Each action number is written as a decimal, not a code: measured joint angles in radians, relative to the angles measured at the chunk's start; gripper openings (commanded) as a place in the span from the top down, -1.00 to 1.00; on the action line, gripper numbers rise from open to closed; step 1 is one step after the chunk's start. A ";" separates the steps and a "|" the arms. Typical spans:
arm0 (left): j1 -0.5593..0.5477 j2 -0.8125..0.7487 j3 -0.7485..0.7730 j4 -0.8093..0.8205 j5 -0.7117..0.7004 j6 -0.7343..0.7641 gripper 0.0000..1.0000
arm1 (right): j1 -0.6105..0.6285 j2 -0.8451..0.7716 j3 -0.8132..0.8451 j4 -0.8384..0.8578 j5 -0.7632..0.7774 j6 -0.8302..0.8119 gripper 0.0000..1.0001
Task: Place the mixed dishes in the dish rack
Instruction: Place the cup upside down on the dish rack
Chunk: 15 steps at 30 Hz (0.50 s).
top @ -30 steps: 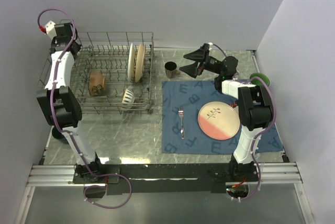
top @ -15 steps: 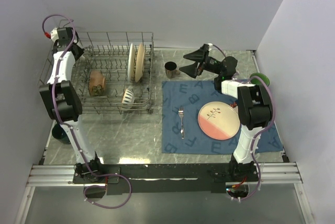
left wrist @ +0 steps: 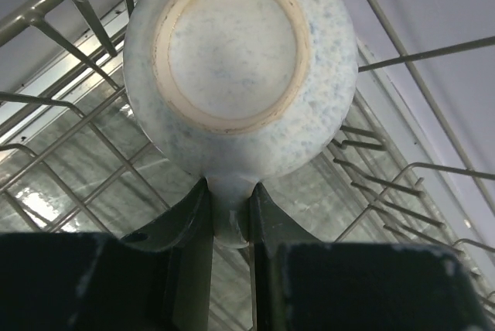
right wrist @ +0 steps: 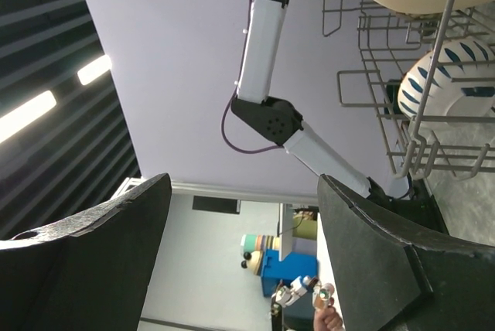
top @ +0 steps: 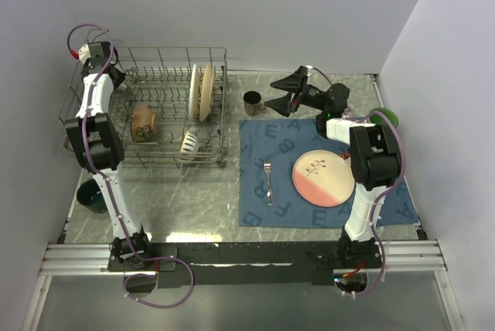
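In the left wrist view, a white blue-speckled mug point(left wrist: 240, 68) is seen from its base, and its handle is pinched between the nearly closed fingers of the left hand point(left wrist: 230, 201), with the wires of the dish rack point(left wrist: 402, 184) behind it. In the overhead view the left arm is raised at the upper left of the frame, above the far left corner of the dish rack point(top: 147, 157), which sits on the counter point(top: 193, 199) in the left half. Two plates point(top: 199, 91) are stood on edge among the tines at the rack's right side, a striped bowl point(top: 188, 142) is lodged below them, and a brown dish point(top: 141, 122) lies near the rack's middle. The right hand point(top: 277, 93) is held wide open and empty at the upper centre, just right of a dark mug point(top: 252, 101) standing on the counter. On the blue lettered placemat point(top: 387, 203) at lower right, a fork point(top: 268, 179) and a pink-and-cream plate point(top: 322, 178) are laid side by side, apart.
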 measured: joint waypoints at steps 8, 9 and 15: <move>0.019 0.013 0.019 -0.002 0.055 -0.050 -0.20 | 0.000 -0.014 0.000 -0.067 -0.009 0.000 -0.69; 0.022 0.013 0.019 0.000 0.060 -0.053 -0.22 | 0.000 -0.018 0.000 -0.074 -0.009 0.000 -0.69; 0.033 0.013 0.019 0.011 0.071 -0.067 -0.35 | 0.000 -0.043 0.000 -0.098 -0.008 0.000 -0.69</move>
